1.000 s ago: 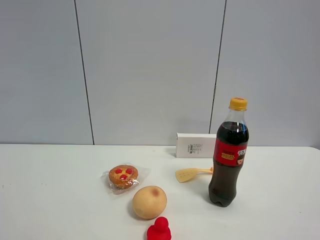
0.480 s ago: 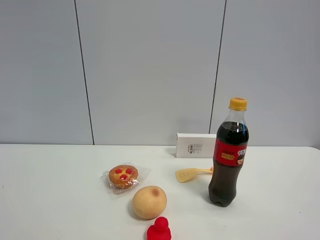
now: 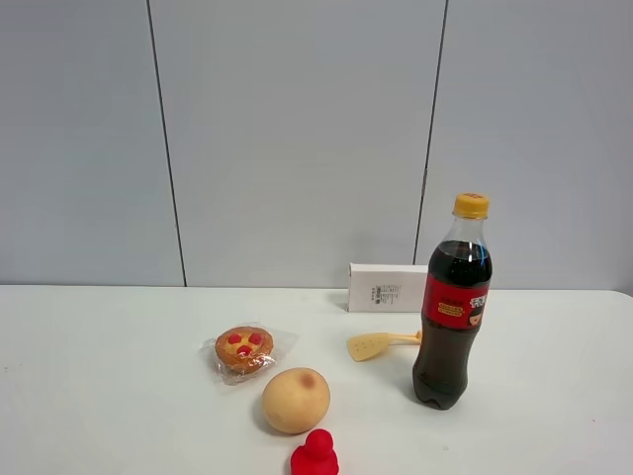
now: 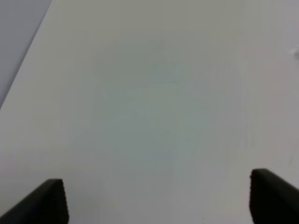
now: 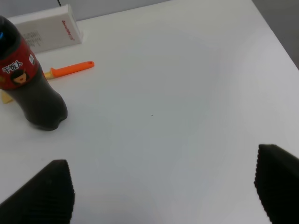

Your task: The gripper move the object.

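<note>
The small glossy red duck-shaped toy (image 3: 315, 455) sits at the near edge of the exterior high view, just in front of the peach (image 3: 296, 400); its lower part is cut off by the frame. Neither arm shows in that view. In the left wrist view my left gripper (image 4: 159, 198) is open, its two black fingertips (image 4: 46, 200) wide apart over bare white table. In the right wrist view my right gripper (image 5: 161, 189) is open too, fingertips (image 5: 44, 191) far apart over bare table, to the side of the cola bottle (image 5: 30, 88). The toy shows in neither wrist view.
A wrapped muffin with red dots (image 3: 243, 350) lies left of the peach. A cola bottle (image 3: 452, 307) stands at the right, a yellow spatula with an orange handle (image 3: 376, 344) and a white box (image 3: 388, 287) behind it. The white table (image 3: 99, 376) ends near a grey wall.
</note>
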Robot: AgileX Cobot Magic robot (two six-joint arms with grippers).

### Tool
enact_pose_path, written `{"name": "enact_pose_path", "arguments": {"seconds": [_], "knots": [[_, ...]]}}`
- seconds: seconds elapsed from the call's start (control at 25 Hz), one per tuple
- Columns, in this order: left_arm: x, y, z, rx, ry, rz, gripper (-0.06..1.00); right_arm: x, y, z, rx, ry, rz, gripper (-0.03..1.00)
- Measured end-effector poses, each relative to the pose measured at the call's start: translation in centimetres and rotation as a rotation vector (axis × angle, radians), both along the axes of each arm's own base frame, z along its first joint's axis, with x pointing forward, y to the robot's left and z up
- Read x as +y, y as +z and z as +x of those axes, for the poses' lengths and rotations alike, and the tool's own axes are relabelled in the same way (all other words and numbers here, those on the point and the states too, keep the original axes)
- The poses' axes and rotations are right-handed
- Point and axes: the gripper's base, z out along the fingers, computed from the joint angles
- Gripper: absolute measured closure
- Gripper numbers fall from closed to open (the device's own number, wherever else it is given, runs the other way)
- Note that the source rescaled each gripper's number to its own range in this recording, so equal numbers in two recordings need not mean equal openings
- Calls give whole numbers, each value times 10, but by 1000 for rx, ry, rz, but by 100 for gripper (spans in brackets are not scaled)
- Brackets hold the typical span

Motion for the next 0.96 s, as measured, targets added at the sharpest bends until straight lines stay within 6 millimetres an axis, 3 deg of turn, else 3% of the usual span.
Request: {"name": "enact_pose_path", "arguments": {"seconds": [0.8,0.96], "knots": [[0,-3,4,-17,-1,5,-6,0,0,0,0,0,0,-3],[0,-3,4,-17,-1,4,4,0,0,0,0,0,0,-3]]}}
